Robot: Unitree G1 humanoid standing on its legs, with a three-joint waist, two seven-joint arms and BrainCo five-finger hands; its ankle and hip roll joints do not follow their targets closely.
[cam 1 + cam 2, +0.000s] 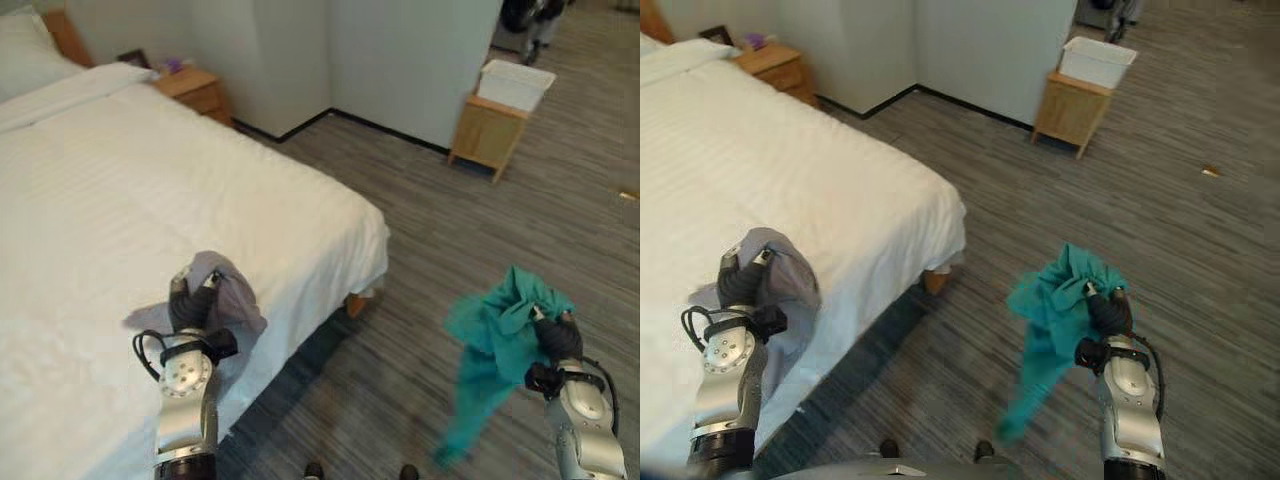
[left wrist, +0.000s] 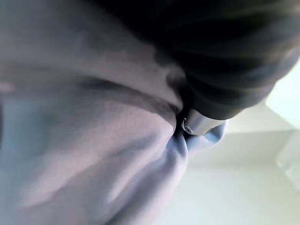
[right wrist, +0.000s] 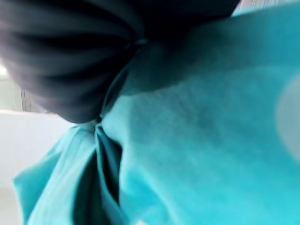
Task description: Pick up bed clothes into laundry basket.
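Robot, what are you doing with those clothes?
The robot is gathering clothes from the bed. Its left hand is bunched into a grey garment lying near the bed's edge, fingers curled in the cloth. Its right hand holds a teal garment up over the striped floor, the cloth hanging down. A white basket sits on a small wooden stand across the room.

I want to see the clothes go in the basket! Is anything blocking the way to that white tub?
Nothing visible does. The right hand holds the teal cloth over bare floor, which runs clear to the white tub on its wooden stand.
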